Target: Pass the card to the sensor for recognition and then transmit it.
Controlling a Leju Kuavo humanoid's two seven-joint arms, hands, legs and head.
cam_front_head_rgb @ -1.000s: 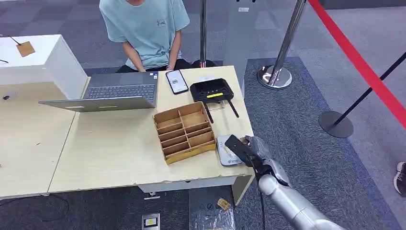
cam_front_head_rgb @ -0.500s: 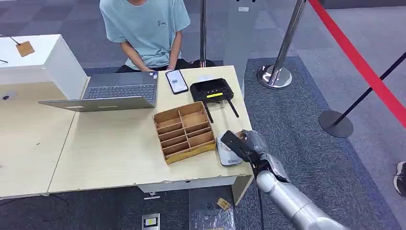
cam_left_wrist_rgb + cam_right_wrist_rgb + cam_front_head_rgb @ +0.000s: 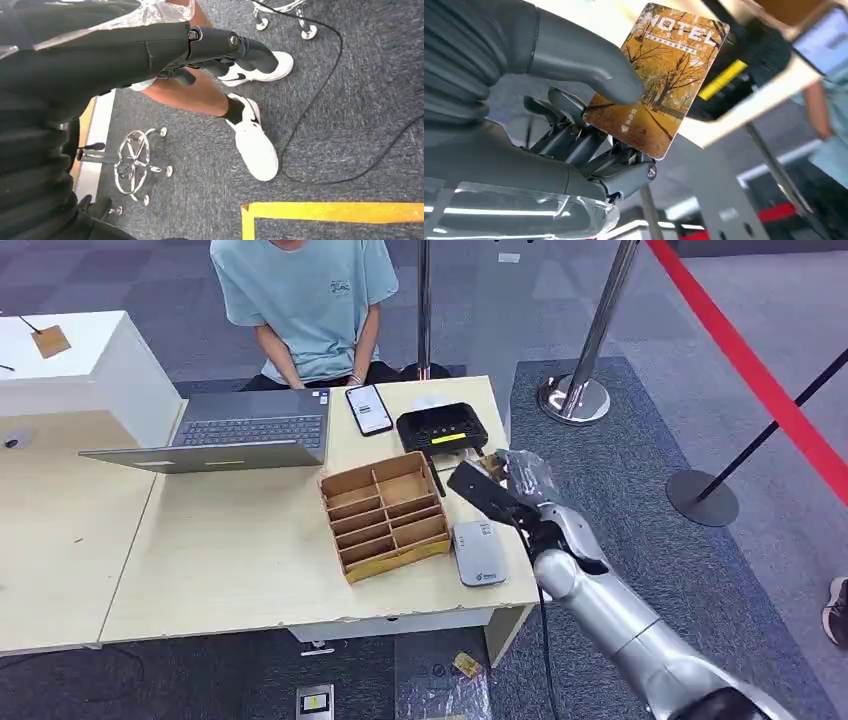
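Note:
My right hand [image 3: 527, 483] hovers over the table's right edge, just right of the black device with antennae [image 3: 443, 430]. It pinches an orange hotel card [image 3: 664, 75] between thumb [image 3: 589, 65] and fingers; a sliver of the card [image 3: 491, 464] peeks out in the head view. The grey flat sensor pad [image 3: 479, 552] lies uncovered on the table [image 3: 230, 560], nearer to me than the hand. My left hand [image 3: 210, 47] hangs by my side above the floor and holds nothing, its fingers loosely extended.
A cardboard divider box [image 3: 384, 513] stands left of the pad. A laptop [image 3: 235, 435] and a phone [image 3: 369, 408] lie farther back, and a person in a teal shirt [image 3: 305, 300] sits behind them. Stanchions [image 3: 580, 390] with a red belt [image 3: 760, 370] stand to the right.
My right hand has carried the card from above the grey pad away from me, toward the black device. The pad now lies uncovered.

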